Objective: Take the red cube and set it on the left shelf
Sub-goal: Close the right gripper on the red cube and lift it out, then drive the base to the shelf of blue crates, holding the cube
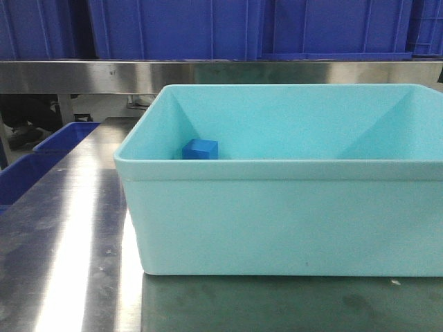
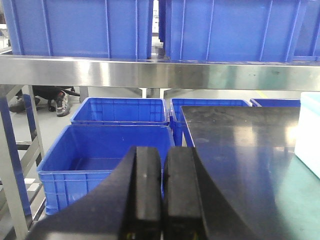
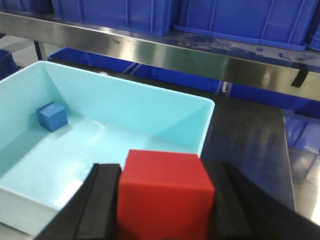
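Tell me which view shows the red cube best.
Right wrist view: the red cube sits large in the foreground, held in the right gripper. The front and left wrist views show none of it.

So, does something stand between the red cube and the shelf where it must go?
Nothing visible blocks the air between the red cube, clamped in the right gripper, and the steel shelf; the turquoise tub lies lower. But blue crates line the shelf wherever it is in view, so no clear free spot is visible.
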